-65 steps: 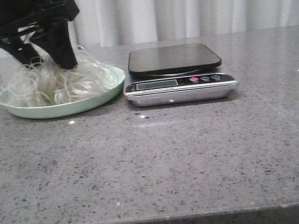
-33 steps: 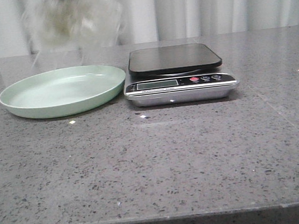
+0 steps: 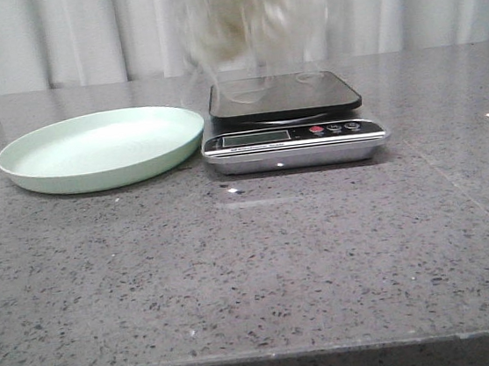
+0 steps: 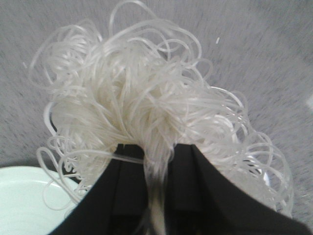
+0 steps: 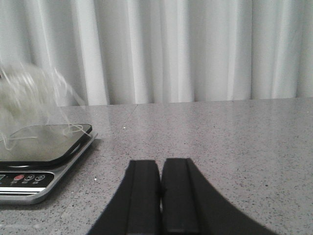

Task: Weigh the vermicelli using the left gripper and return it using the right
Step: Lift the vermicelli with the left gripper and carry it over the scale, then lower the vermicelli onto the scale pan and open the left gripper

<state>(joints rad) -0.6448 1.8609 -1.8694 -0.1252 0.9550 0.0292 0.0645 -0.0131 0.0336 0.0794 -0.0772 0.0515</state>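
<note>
The vermicelli point(image 3: 252, 19), a fluffy mound of thin white looping strands, hangs blurred in the air above the black scale platform point(image 3: 284, 95). In the left wrist view my left gripper point(image 4: 156, 152) is shut on the vermicelli point(image 4: 146, 98), strands pinched between the black fingers point(image 4: 127, 181). The left gripper itself is above the front view's top edge. The pale green plate point(image 3: 99, 148) lies bare at the left, its edge also in the left wrist view point(image 4: 19, 196). My right gripper point(image 5: 161, 166) is shut and empty, low over the table to the right of the scale point(image 5: 34, 161). The vermicelli also shows there point(image 5: 24, 93).
The kitchen scale point(image 3: 294, 137) has a silver front with a display and buttons and stands right beside the plate. White curtains hang behind the grey speckled table point(image 3: 253, 261).
The left gripper lifted the vermicelli off the plate and carried it right, from over the plate to above the scale platform. The plate now lies bare.
</note>
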